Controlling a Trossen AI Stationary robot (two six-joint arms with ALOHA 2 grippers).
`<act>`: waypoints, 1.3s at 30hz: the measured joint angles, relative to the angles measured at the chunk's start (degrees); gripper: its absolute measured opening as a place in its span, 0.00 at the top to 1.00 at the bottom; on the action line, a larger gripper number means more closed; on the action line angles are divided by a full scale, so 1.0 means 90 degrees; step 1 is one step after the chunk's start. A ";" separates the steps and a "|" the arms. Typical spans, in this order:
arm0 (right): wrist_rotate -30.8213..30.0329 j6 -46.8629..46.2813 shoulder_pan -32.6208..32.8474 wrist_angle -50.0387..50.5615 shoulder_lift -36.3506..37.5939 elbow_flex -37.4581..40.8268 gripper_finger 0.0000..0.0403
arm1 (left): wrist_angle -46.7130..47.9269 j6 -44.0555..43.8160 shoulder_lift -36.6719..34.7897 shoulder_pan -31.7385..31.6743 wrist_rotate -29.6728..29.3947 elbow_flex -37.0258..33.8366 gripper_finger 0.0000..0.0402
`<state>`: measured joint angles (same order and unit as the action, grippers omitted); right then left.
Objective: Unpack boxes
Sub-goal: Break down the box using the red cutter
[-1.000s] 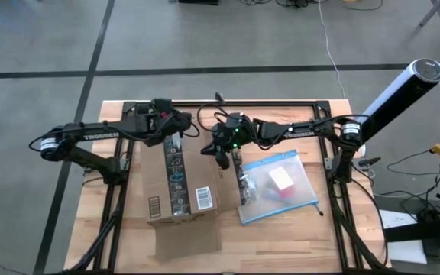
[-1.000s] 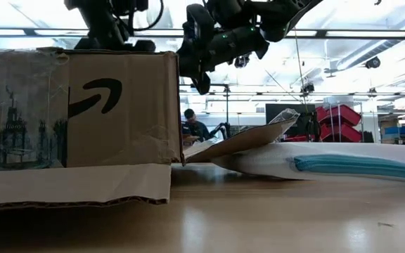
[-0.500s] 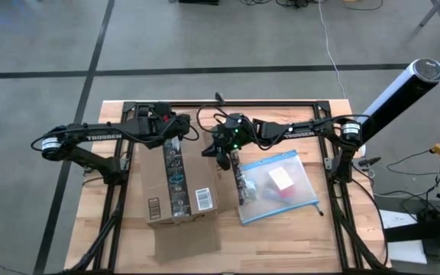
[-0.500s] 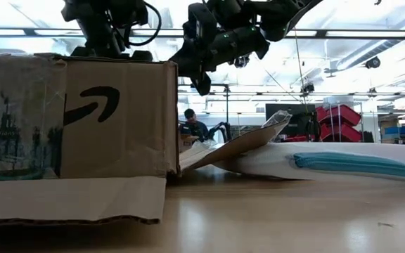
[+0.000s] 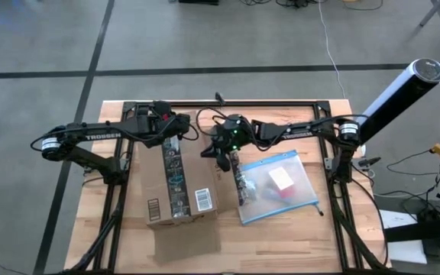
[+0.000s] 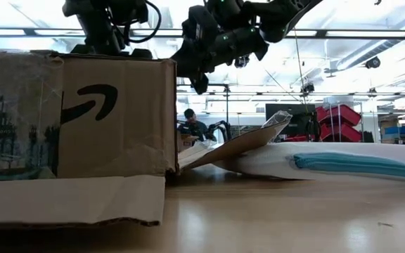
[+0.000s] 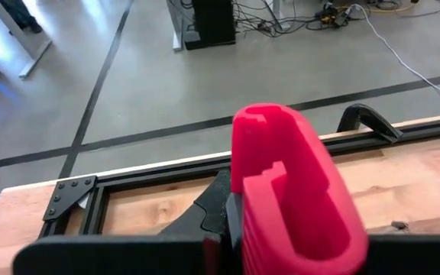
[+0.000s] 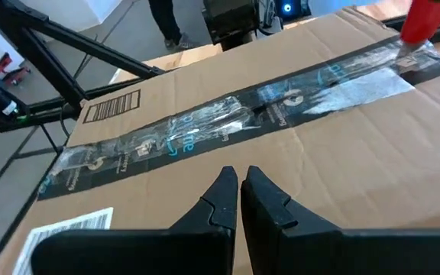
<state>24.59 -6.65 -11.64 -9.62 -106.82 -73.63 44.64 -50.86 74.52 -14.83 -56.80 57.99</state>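
Left pincer [image 5: 176,131], clamped on a small red tool [image 7: 292,191], sits at the far end of the box's [image 5: 180,183] tape seam [image 8: 228,126], which runs toward six o'clock along the lid. That brown, open-bottomed box stands at the worktop's [image 5: 281,237] centre-left. To cut well, I judge the tool should stay shallow on the seam and draw straight along it, without wandering onto the cardboard. Right pincer [image 5: 218,150], fingers together and empty, hovers just beside the box's three-o'clock edge; pressing down there would steady the box. Farther at three o'clock lies a clear pouch [image 5: 281,187].
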 joint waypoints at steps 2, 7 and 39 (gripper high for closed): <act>-0.0002 0.0080 0.0008 -0.0076 -0.0151 0.0000 1.00 | 0.0002 0.0021 0.0000 -0.0007 0.0059 0.0004 0.92; 0.0002 0.0141 0.0056 -0.0367 -0.0468 0.0000 1.00 | 0.0021 0.0021 0.0005 -0.0007 0.0090 0.0004 0.92; 0.0122 -0.0378 0.0097 -0.0324 -0.0937 -0.0015 1.00 | 0.0711 -0.0578 0.0183 0.0000 0.0093 0.0339 0.92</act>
<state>25.69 -10.05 -10.76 -12.53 -115.25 -73.76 51.04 -56.06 76.17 -14.83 -55.96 61.04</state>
